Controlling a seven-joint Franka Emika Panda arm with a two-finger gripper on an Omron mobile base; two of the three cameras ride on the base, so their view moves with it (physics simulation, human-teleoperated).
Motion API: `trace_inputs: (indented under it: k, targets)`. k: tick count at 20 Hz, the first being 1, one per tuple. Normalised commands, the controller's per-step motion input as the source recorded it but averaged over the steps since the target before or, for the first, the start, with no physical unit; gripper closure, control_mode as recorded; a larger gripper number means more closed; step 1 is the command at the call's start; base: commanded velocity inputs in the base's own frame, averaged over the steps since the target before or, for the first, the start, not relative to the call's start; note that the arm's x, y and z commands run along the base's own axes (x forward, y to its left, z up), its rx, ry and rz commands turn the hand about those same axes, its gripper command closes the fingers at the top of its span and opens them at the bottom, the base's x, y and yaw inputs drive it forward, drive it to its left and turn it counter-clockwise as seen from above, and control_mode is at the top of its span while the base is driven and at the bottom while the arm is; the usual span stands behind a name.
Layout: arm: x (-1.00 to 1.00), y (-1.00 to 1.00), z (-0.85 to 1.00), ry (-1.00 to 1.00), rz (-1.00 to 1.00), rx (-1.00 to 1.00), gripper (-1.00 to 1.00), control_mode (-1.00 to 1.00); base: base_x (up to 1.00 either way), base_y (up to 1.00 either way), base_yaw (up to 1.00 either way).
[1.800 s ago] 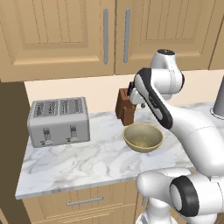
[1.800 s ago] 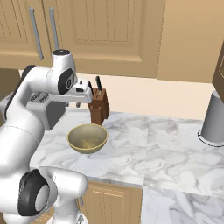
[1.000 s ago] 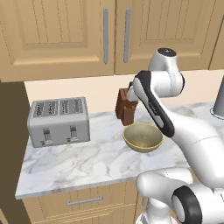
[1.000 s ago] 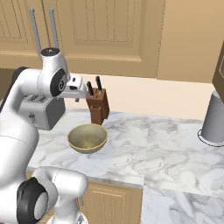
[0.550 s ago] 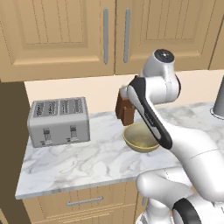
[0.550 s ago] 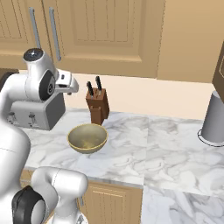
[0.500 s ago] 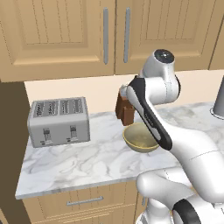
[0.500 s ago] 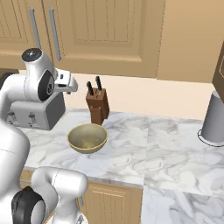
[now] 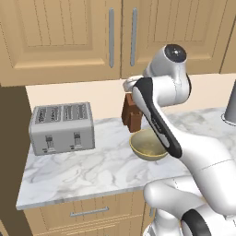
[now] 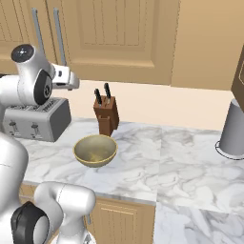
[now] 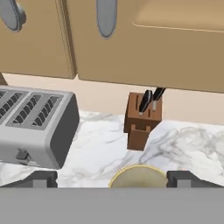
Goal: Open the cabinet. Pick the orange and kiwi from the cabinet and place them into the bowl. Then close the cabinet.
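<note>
Hand view, pincer (image 11: 112, 177) spread, above bowl (image 11: 138, 176)

1. The arm (image 9: 184, 152) has a glossy white shell made of rounded, tube-like sections.
2. A long black strip (image 9: 154, 117) runs down one white section, with a rounded end near its top.
3. The joints are white with dark parts: a round dark grey cap (image 9: 174, 52) sits on the topmost joint, and a dark disc (image 10: 44, 87) marks the side of that same joint in the right base view.
4. A black ring (image 10: 29, 224) circles the lowest joint near the base.
5. The hand (image 10: 66, 77) is a white boxy block.
6. The fingertips (image 11: 41, 179) are small, dark grey and blocky.
</note>
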Motion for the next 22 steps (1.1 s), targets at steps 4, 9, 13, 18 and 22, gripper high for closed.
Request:
trace_inputs:
  k: [4,9,13,18,22]
  targets:
    - [0.0,0.05,0.48,-0.11,0.0,0.03,-1.0,-1.0,0.0,0.0,0.0]
    - [0.0,0.01,0.43,-0.18,0.0,0.04,-1.0,-1.0,0.0,0.0,0.0]
    - [0.0,0.0,0.36,-0.19,0.0,0.04,-1.0,-1.0,0.0,0.0,0.0]
    - [0.0,0.01,0.27,-0.15,-0.01,0.03,-1.0,-1.0,0.0,0.0,0.0]
    - [0.01,0.05,0.25,-0.05,-0.01,0.02,-1.0,-1.0,0.0,0.0,0.0]
